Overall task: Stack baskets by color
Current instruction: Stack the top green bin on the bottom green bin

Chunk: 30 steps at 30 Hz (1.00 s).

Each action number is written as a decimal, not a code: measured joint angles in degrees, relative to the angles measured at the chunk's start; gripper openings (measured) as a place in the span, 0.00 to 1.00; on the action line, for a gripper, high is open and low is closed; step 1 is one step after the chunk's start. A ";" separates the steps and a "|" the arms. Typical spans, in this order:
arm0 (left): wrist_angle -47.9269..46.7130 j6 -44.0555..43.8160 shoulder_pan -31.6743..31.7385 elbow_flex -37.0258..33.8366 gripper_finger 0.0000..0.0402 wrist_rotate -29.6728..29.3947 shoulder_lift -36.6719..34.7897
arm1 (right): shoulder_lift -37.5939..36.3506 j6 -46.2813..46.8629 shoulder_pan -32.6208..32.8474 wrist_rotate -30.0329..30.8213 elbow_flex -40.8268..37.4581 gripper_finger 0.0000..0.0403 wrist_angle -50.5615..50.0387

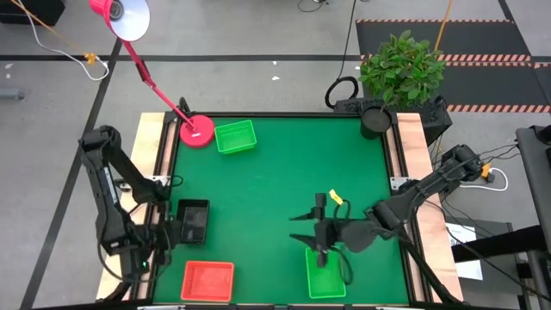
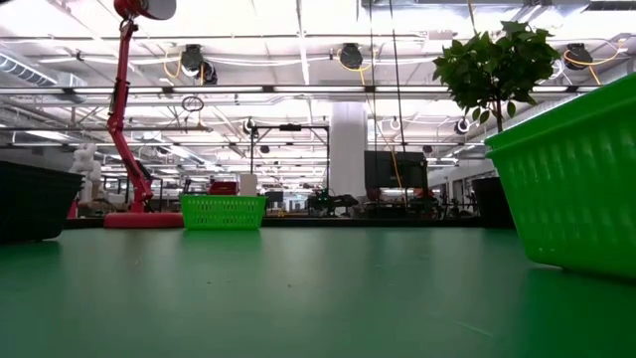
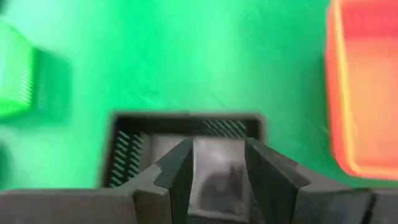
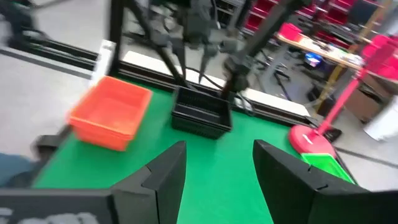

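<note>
The left tool (image 1: 170,226) hangs at the black basket (image 1: 193,220) on the bench's (image 1: 284,181) left edge – fingers parted, basket just ahead. Red-orange basket (image 1: 207,281) sits nearby. The right tool (image 1: 320,232) – fingers spread, gripping nothing – hovers above the near green basket (image 1: 327,275).

Slatted plastic baskets (image 1: 235,137), slightly glossy; smooth matt green table (image 1: 284,198) with bare wooden edges; matt dark left tool (image 3: 217,171).
</note>
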 joint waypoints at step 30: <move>-0.30 30.16 29.74 0.07 0.37 -21.71 -23.28 | 32.17 -4.81 -51.49 -54.49 18.71 0.45 24.13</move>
